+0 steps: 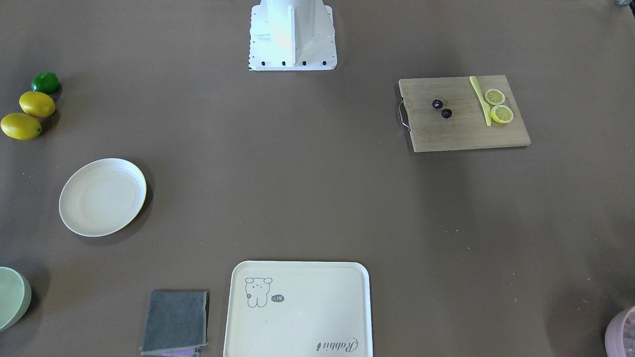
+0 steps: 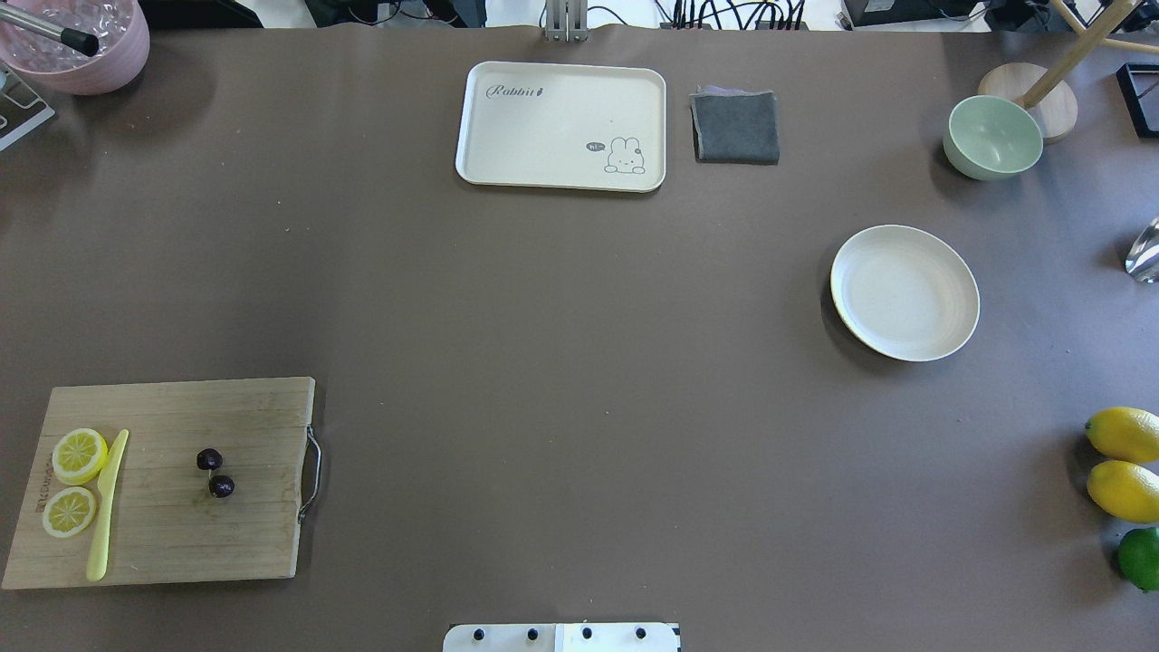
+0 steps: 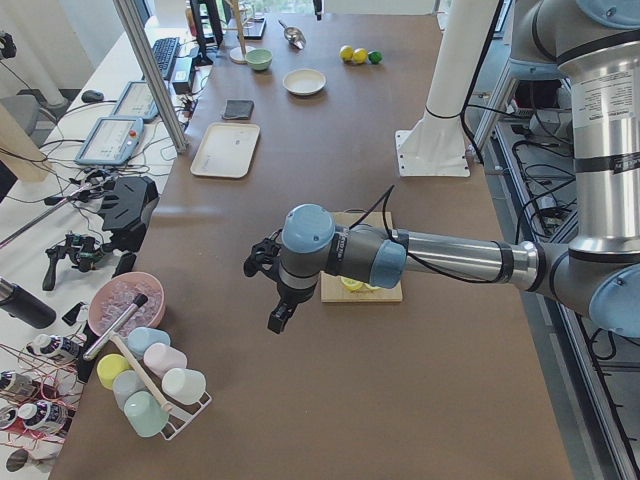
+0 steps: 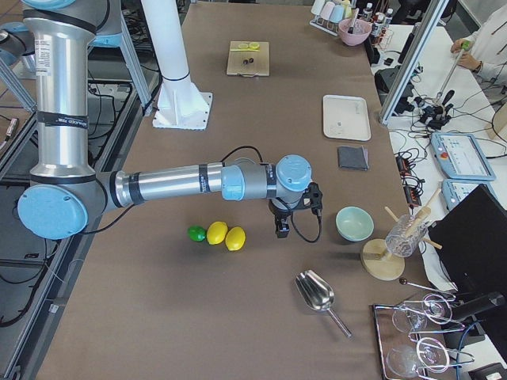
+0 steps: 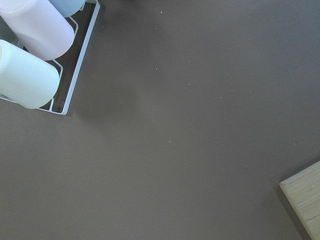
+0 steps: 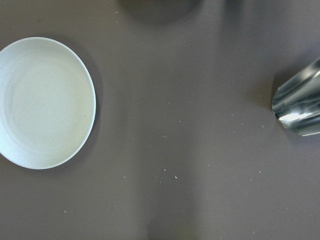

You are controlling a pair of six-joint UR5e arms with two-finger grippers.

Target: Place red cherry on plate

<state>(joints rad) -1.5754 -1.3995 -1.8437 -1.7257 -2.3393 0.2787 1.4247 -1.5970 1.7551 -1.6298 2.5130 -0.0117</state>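
The red cherry (image 2: pixel 215 473) is a pair of tiny dark round fruits lying on a wooden cutting board (image 2: pixel 244 534); in the front-facing view the red cherry (image 1: pixel 441 108) sits on the board's left half. Across the table stands the round cream plate (image 2: pixel 905 292), bare, which also fills the left of the right wrist view (image 6: pixel 42 102). My left gripper (image 3: pixel 283 310) hangs over bare table beside the board. Above the table near the plate hangs my right gripper (image 4: pixel 281 229). Both show only in the side views, so I cannot tell whether they are open or shut.
Two lemon slices (image 2: pixel 77 455) and a yellow knife (image 2: pixel 107 503) share the board. A cream tray (image 2: pixel 561 127), grey cloth (image 2: pixel 735 127) and green bowl (image 2: pixel 992 138) line the far edge. Two lemons (image 2: pixel 1123 435), a lime (image 2: pixel 1139 558), a metal scoop (image 6: pixel 297 102) and a cup rack (image 5: pixel 30 60) stand around.
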